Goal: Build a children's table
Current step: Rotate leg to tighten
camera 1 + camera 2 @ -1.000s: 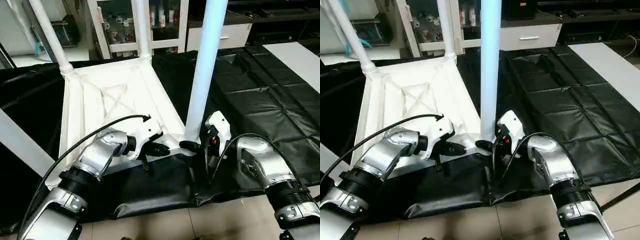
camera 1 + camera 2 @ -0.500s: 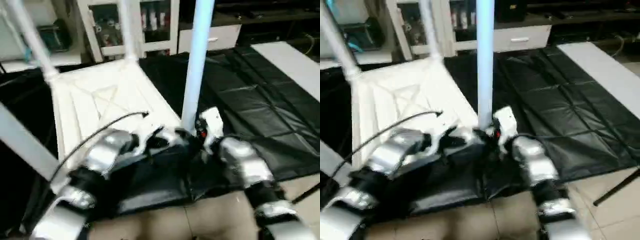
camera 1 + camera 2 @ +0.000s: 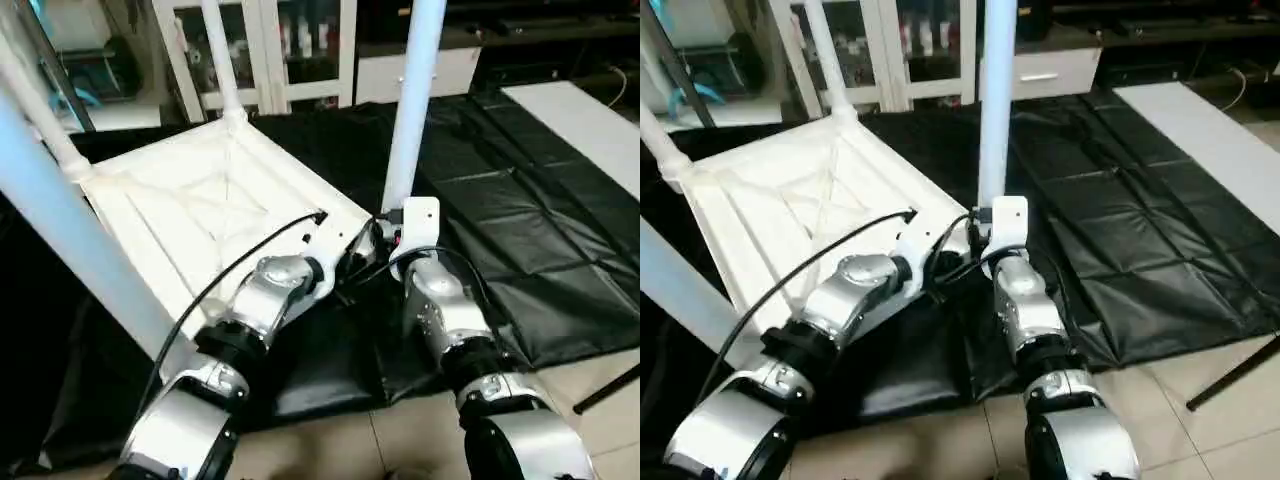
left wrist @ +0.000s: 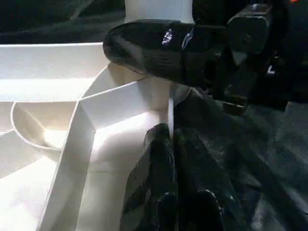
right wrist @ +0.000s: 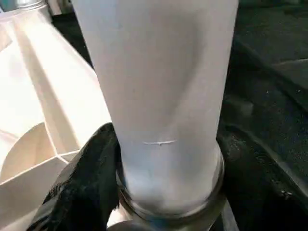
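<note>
- Nearest me, the two silver forearms reached forward over the tiled floor and met at the near corner of the upturned tabletop.
- The tabletop lay underside up on the black-covered surface, its crossed ribs showing.
- The left gripper had its jaws closed on the tabletop's thin rim by the corner socket.
- The right gripper had its jaws spread around the foot of the near leg, one black finger on either side, just above the metal ring where the leg entered its socket.
- That leg stood upright from the corner nearest the robot's right arm.
- A second leg rose at the near left, slanting across the head view.
- Farther back, two more legs stood in the far corners, one at the back corner and one at the far left.
- Beyond the surface stood a white glass-fronted cabinet and a white drawer unit.
</note>
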Motion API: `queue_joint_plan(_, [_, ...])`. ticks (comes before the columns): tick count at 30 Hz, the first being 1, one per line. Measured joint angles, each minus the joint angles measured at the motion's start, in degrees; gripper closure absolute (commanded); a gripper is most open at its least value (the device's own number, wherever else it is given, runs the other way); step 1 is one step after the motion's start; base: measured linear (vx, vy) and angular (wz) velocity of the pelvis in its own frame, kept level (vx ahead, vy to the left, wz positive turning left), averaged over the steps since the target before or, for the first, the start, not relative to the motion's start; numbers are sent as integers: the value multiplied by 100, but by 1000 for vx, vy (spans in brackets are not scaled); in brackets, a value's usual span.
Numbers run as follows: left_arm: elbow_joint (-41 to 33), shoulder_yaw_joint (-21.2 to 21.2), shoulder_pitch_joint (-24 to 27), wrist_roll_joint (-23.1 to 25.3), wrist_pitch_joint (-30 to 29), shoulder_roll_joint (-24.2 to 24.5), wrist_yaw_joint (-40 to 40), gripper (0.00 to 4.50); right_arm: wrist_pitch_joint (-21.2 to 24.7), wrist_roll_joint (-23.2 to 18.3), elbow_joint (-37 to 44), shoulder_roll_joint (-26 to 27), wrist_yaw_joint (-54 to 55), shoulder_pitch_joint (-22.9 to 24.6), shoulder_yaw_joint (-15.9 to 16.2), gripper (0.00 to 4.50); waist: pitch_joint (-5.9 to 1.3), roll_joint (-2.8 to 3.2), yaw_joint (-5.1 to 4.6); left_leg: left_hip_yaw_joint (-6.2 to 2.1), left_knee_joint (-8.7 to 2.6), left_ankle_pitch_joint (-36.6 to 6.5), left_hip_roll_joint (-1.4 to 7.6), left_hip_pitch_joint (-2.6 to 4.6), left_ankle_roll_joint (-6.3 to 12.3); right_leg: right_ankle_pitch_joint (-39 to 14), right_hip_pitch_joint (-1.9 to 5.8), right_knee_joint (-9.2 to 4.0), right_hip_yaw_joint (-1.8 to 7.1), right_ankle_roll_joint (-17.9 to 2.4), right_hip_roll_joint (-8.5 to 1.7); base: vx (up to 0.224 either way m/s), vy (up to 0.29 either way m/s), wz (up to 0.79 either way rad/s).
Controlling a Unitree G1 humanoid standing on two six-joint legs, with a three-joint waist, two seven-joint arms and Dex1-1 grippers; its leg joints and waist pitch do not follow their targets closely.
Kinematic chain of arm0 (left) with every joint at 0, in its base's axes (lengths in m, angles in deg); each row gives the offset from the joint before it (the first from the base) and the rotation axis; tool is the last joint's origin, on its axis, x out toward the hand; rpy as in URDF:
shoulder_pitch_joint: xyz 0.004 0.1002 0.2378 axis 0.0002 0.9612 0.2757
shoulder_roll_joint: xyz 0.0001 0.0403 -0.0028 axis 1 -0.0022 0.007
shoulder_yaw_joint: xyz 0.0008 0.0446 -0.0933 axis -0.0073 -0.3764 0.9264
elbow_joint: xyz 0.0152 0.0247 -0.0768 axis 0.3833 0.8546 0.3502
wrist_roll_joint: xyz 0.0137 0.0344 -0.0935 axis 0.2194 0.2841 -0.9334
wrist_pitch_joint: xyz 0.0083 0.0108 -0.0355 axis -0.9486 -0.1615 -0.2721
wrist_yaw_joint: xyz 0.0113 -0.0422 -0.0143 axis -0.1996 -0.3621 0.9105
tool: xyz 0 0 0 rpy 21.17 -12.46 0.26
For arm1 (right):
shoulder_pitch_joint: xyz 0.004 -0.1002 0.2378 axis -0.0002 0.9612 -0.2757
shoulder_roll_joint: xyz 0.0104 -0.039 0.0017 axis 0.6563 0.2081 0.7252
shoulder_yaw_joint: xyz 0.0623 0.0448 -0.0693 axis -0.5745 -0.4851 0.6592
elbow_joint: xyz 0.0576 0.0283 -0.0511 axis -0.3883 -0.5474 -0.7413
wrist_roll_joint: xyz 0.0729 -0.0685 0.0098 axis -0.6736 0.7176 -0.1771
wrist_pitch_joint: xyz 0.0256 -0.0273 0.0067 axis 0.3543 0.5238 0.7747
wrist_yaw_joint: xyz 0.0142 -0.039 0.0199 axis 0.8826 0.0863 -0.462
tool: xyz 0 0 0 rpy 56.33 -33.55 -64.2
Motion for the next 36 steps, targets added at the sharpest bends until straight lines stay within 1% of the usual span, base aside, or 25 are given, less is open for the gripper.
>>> queue_joint_plan(2, [0,0,-5,1,17,16,0,450,-64,2,-21,3,15,0,-1,185,0,0,9,0,-5,-1,1,-3,1,-1,-1,-4,-4,2,0,0,0,0])
queue_joint_plan(3, [4,-1,-7,3,30,25,0,450,-79,-8,-23,14,14,0,-23,151,0,0,15,0,-8,-1,2,-3,1,-1,-2,-5,-6,2,0,0,0,0])
queue_joint_plan(4, [30,-5,-17,6,59,27,-1,450,-110,-24,-27,17,-49,6,-75,151,0,0,21,1,-8,-1,4,-3,1,-1,-2,-5,-7,2,1,0,0,0])
queue_joint_plan(5, [48,-8,-26,9,81,27,-3,450,-144,-45,-30,16,-109,15,-118,116,2,2,25,1,-8,-1,4,-3,1,-1,-3,-4,-7,2,1,0,0,0])
queue_joint_plan(7, [87,-12,-31,16,147,33,-13,450,-230,-68,-29,9,-219,44,-147,114,4,6,35,1,-8,-1,4,-2,1,-1,-4,-3,-6,2,1,0,0,0])
queue_joint_plan(9, [130,-8,-49,20,182,69,-23,450,-316,-56,40,15,-304,59,-100,107,5,7,25,1,-7,-1,5,-1,1,-2,-4,-2,-7,2,1,0,0,0])
queue_joint_plan(11, [136,-13,-49,26,203,71,-93,450,-307,-44,324,-47,-363,169,-40,78,5,6,28,1,-8,-1,5,-1,1,-2,-5,-3,-6,3,1,0,0,0])
queue_joint_plan(14, [136,-32,-49,54,261,78,-194,450,-164,-17,802,-172,-542,379,106,71,5,6,44,1,-10,-1,5,-2,1,-4,-5,-5,-6,7,1,0,0,0])
queue_joint_plan(15, [123,-63,-47,65,298,72,-258,450,-23,-6,1207,-257,-650,580,152,71,5,6,66,1,-19,-1,5,-3,1,-6,-4,-11,-7,10,1,0,0,0])
queue_joint_plan(17, [106,-90,-43,67,332,87,-330,450,203,-3,1756,-405,-852,867,232,71,5,6,89,4,-29,-1,5,-4,0,-7,-5,-21,-8,11,2,0,0,0])
queue_joint_plan(18, [97,-127,-37,70,384,95,-372,450,388,-18,2215,-526,-1014,1127,264,71,5,6,112,4,-34,-1,5,-6,0,-10,-6,-25,-10,17,2,0,0,0])
queue_joint_plan(20, [59,-154,18,78,500,123,-425,450,651,-67,2851,-719,-1230,1530,311,71,5,6,161,5,-41,-2,6,-5,2,-15,-6,-29,-10,25,3,0,0,0])
queue_joint_plan(21, [31,-173,41,101,545,127,-408,450,828,-82,3246,-861,-1342,1823,348,71,4,8,183,7,-45,-2,8,-4,3,-17,-7,-30,-9,27,4,0,0,0])
queue_joint_plan(22, [21,-170,52,104,560,136,-398,450,919,-90,3486,-932,-1413,2021,362,71,5,9,188,8,-49,-2,9,-1,3,-18,-8,-30,-9,29,5,0,0,0])
queue_joint_plan(23, [15,-163,63,102,561,152,-398,406,992,-106,3621,-969,-1451,2149,362,71,6,11,186,10,-51,-3,11,5,2,-18,-8,-29,-5,30,8,0,0,0])
queue_joint_plan(24, [-45,-120,91,58,513,150,-433,395,1134,-129,3882,-1028,-1462,2336,391,71,9,23,188,9,-53,-2,12,6,1,-18,-10,-27,-6,30,10,0,0,0])
queue_joint_plan(25, [-128,-53,151,-20,503,167,-475,395,1209,-139,4092,-1074,-1479,2477,434,71,14,28,187,9,-56,-2,13,7,0,-19,-13,-26,-5,32,11,0,0,0])
queue_joint_plan(26, [-286,-8,223,-106,406,185,-558,395,1318,-153,4340,-1120,-1496,2647,474,71,15,28,196,8,-58,-2,14,6,0,-20,-16,-26,-7,34,13,0,0,0])
queue_joint_plan(28, [-614,2,345,-232,215,296,-782,362,1563,-208,4775,-1182,-1579,2928,521,71,17,31,204,7,-60,-2,15,5,-2,-23,-17,-26,-5,38,15,0,0,0])
queue_joint_plan(32, [-1254,-30,511,-373,-48,457,-1217,332,1889,-340,5424,-1398,-1853,3174,644,71,17,33,232,9,-60,-3,9,1,-3,-24,-15,-33,5,39,12,0,0,0])
queue_joint_plan(34, [-1689,-134,664,-494,-295,623,-1570,310,2119,-398,5779,-1534,-2054,3295,736,71,17,33,240,9,-65,-3,9,-3,-3,-24,-17,-38,3,39,12,0,0,0])
queue_joint_plan(36, [-2335,-400,924,-618,-639,924,-2077,299,2300,-525,6067,-1770,-2315,3493,801,71,17,34,255,9,-75,-3,9,-2,-3,-25,-16,-43,2,41,13,0,0,0])
